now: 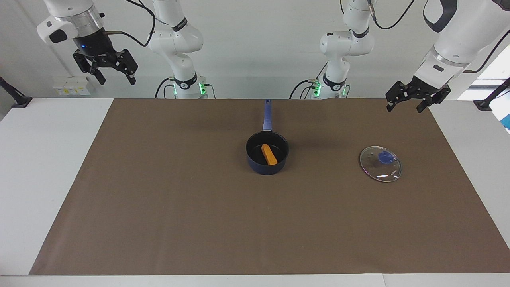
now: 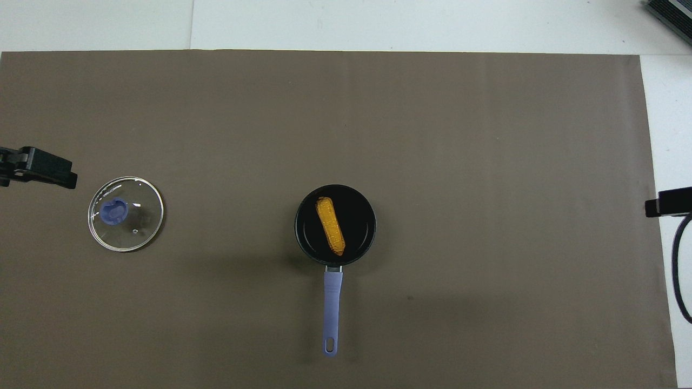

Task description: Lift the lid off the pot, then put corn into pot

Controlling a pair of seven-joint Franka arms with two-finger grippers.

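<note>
1. While both my arms hang raised and idle, the pot (image 1: 267,157) sits on the brown mat (image 1: 179,199) at mid-table, its handle pointing toward my bases.
2. Inside the pot lies the corn (image 1: 269,154), flat on the black bottom, slanting across it.
3. My lid (image 1: 380,164) lies flat on the mat, knob up, well apart from the pot, toward my left arm's end of the table and about as far from me as the pot.
4. My left gripper (image 1: 406,105) hangs in the air over the mat's side edge at that end, about midway along it; its fingers stand wide apart and hold nothing.
5. My right gripper (image 1: 114,77) is up high, over the table's edge at my right arm's end, past the mat; its fingers are spread wide too, with nothing between them.
6. From overhead, only a dark tip of each gripper pokes in at the picture's side edges.
</note>
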